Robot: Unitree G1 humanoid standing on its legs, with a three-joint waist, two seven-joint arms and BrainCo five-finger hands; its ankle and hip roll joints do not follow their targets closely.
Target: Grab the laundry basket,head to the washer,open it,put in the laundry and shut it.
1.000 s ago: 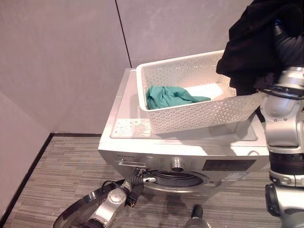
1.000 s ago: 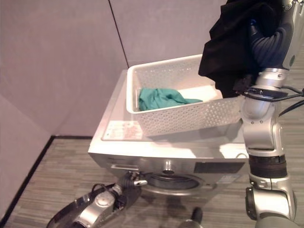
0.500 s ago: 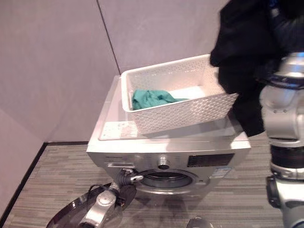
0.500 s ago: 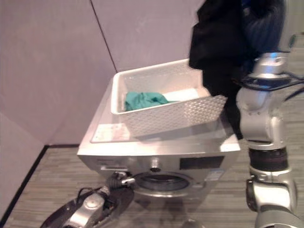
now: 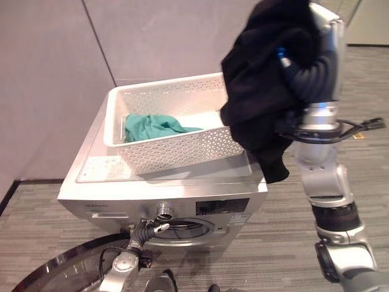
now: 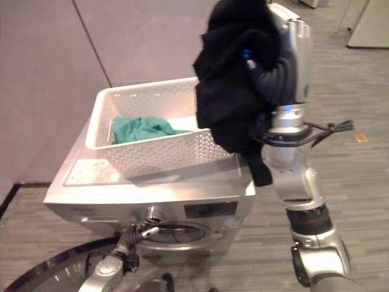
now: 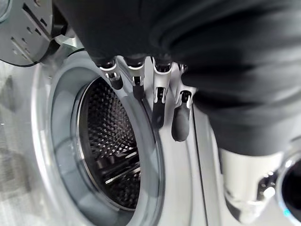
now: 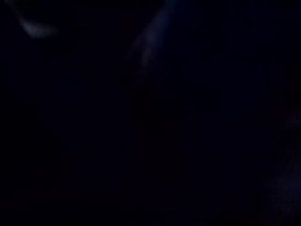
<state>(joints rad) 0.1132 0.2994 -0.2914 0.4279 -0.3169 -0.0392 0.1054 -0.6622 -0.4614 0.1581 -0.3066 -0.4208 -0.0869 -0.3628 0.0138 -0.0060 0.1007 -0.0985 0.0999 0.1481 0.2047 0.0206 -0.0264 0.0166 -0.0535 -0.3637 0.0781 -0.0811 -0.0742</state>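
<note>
1 black garment (image 5: 261, 91) held aloft by right hand (image 6: 292, 42); washer (image 5: 182, 182) open.

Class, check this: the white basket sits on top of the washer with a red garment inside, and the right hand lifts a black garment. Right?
Not quite: the garment in the basket is teal green, as the left eye view shows. The basket does sit on the washer, and the right hand lifts the black garment.

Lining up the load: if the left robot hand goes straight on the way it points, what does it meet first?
Probably the washer's door ring: the left robot hand's straight fingers point at its edge, beside the open drum. Depth is unclear.
</note>
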